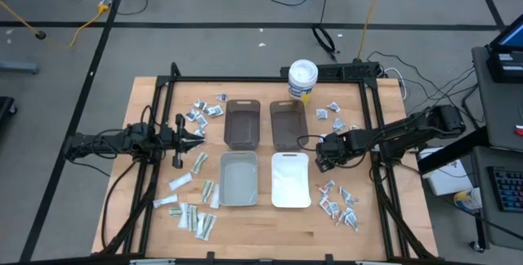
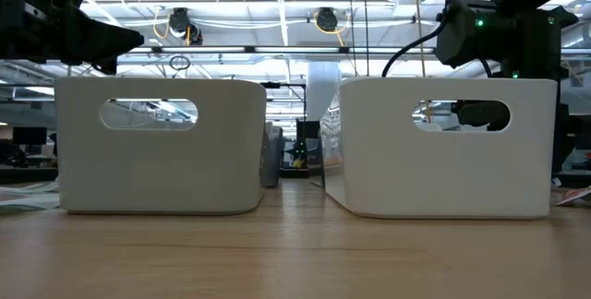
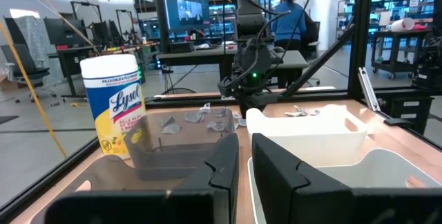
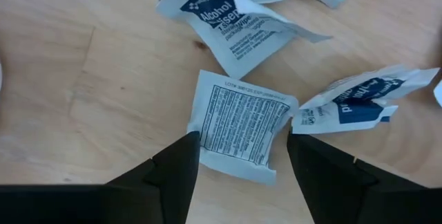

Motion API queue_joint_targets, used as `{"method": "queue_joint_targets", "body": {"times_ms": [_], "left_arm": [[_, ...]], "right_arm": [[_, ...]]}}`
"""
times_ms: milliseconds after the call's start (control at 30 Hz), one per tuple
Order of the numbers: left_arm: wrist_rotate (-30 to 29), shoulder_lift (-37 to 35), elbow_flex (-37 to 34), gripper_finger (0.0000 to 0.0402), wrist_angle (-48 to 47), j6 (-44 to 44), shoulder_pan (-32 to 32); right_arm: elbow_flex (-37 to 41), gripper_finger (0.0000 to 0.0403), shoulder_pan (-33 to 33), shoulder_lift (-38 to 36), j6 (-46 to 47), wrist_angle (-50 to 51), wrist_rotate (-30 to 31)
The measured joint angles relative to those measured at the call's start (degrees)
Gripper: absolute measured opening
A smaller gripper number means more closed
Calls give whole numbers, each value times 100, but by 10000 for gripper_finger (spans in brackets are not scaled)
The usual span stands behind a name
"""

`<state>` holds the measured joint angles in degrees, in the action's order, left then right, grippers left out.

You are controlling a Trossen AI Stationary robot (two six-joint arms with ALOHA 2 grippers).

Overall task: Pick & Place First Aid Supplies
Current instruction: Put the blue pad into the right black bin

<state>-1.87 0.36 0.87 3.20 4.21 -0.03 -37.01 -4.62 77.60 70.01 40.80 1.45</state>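
- My right gripper (image 4: 238, 158) straddles one packet (image 4: 240, 126) lying flat on the desk (image 4: 90, 79), jaws wide, not yet gripping it.
- My left gripper (image 1: 189, 140) waits, nearly closed (nothing held).
- Most packets lie scattered both sides; sorting looks barely begun.

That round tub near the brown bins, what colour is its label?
The tub is white with a yellow label and blue lettering, clearest in the left wrist view.

four rectangular plastic bins (image 1: 242, 123): two brown, one grey, one white; one white round tub (image 1: 302, 77); many small sealed packets (image 1: 338, 201).
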Motion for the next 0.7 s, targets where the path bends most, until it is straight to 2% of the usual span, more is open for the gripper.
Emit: {"method": "queue_joint_targets", "body": {"times_ms": [367,700], "left_arm": [[0,0,2,47,0,0,1],[0,0,2,47,0,0,2]], "right_arm": [[11,120,2,-7,-2,17,-20],[11,56,4,-4,-13,32,-152]]}}
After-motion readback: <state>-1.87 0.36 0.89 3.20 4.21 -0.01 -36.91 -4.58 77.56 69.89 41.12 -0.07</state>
